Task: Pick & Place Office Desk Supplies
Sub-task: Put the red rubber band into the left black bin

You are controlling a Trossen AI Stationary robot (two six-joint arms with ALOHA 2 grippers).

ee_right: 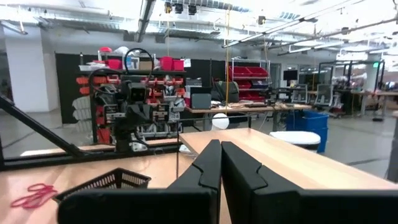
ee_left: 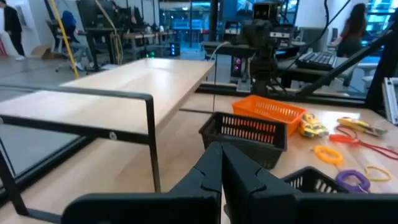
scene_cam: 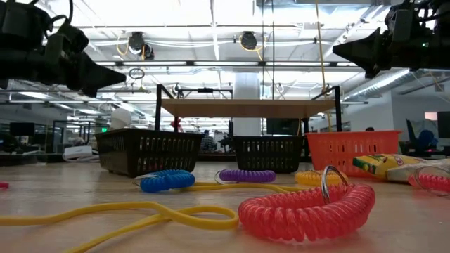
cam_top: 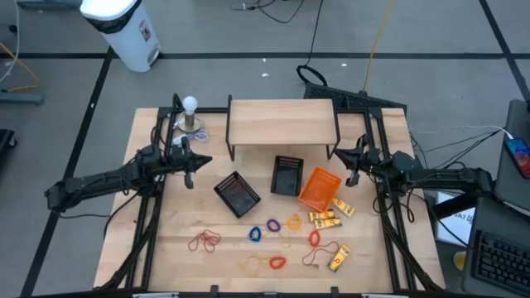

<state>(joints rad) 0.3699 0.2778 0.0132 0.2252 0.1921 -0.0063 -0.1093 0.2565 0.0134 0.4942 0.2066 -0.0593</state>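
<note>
Several coiled and thin band loops lie flat on the near half of the table: red [cam_top: 203, 240], blue [cam_top: 255, 234], purple [cam_top: 273, 225], orange [cam_top: 294, 222] and tan [cam_top: 252, 265]. Yellow packets [cam_top: 325, 218] lie to their right, and one more [cam_top: 339, 258] lies nearer. In the low view a red coil [scene_cam: 306, 211], a blue coil [scene_cam: 166, 180] and a purple coil [scene_cam: 246, 176] rest on the wood. My left gripper [cam_top: 189, 168] hovers shut left of the black trays. My right gripper [cam_top: 354, 168] hovers shut right of the orange tray. Neither touches anything.
Two black mesh trays [cam_top: 238, 194] [cam_top: 287, 175] and an orange tray [cam_top: 319, 189] sit mid-table. A wooden shelf on black legs [cam_top: 281, 122] stands at the far side. A white ball on a stand [cam_top: 190, 112] is at the far left. Bare wood lies near the left edge.
</note>
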